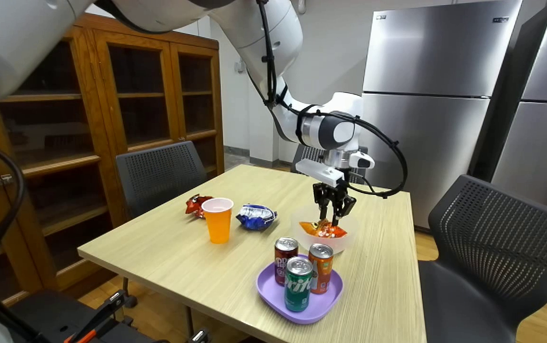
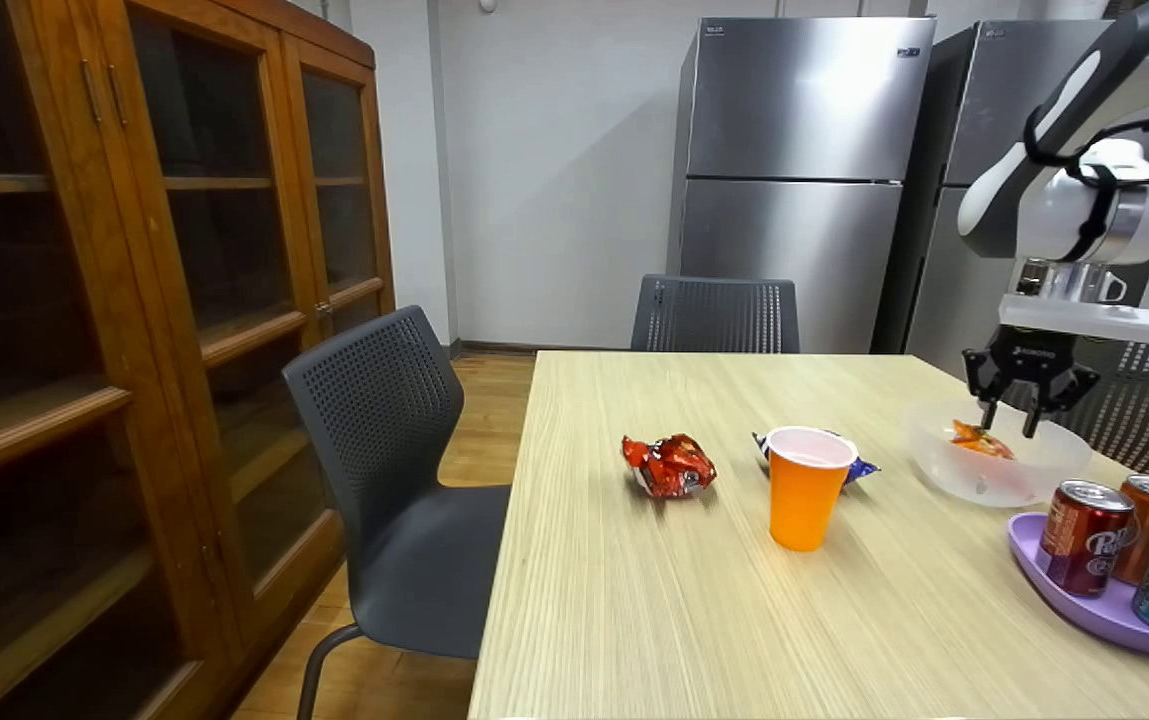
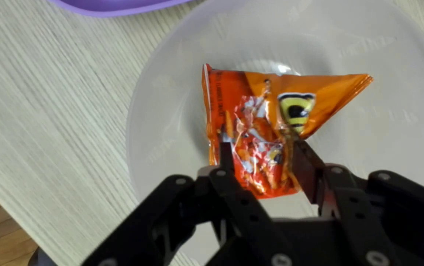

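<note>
One orange packet (image 3: 258, 122), beneath hand (image 3: 261, 142), in bowl (image 3: 167, 92); fingers (image 3: 307, 166) parted

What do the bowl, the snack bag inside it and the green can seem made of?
The bowl: probably plastic with a frosted finish, being cloudy and translucent. The snack bag: thin glossy film, perhaps plastic or foil-lined, creased with bright glints. The green can: likely aluminum, given its bare silvery lid, with glossy printed sides.
</note>
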Robot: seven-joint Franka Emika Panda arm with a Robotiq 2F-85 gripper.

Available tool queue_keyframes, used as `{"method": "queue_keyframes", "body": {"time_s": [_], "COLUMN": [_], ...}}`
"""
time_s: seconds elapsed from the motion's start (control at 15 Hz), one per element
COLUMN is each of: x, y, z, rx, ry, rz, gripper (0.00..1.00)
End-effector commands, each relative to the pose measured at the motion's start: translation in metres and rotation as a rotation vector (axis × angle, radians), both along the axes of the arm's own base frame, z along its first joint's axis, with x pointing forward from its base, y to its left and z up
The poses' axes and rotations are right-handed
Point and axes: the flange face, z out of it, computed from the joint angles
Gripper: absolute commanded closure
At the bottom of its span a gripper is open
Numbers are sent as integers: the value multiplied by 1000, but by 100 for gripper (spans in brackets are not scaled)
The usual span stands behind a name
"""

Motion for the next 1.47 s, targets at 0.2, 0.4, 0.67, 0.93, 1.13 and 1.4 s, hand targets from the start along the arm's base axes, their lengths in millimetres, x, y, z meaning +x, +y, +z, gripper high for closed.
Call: {"method": "queue_keyframes", "body": {"time_s": [0.2,0.4,0.67,0.93,1.13,1.4], "x": [-8,-16,-28,-39,-44,-49], "y": [0,12,36,67,96,134], "z": [58,87,116,136,147,151], "rx": [-1,-3,2,13,15,9], "ry": [-68,-97,-115,-127,-128,-114], "rz": [2,15,44,82,120,193], "gripper": [1,0,0,0,0,0]}}
